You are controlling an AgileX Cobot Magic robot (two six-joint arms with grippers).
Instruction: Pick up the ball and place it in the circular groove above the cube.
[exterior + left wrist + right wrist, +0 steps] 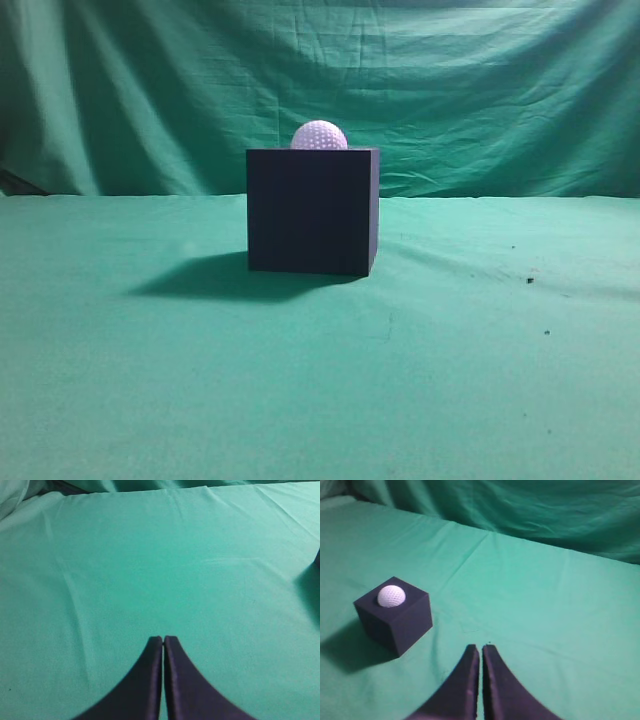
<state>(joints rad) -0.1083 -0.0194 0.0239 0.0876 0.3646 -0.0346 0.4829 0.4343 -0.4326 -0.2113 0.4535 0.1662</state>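
On top of the cube [312,210], the ball [319,136] sits partly sunk in its groove; placement looks done. Left gripper [163,639] and right gripper [481,648] are both clenched and empty, cube at right gripper's 10 o'clock. Nothing visibly left.

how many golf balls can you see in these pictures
1. The ball sits on top of the cube, partly sunk into it, mid-table. Another could be hidden behind the cube, though the right wrist view shows none.
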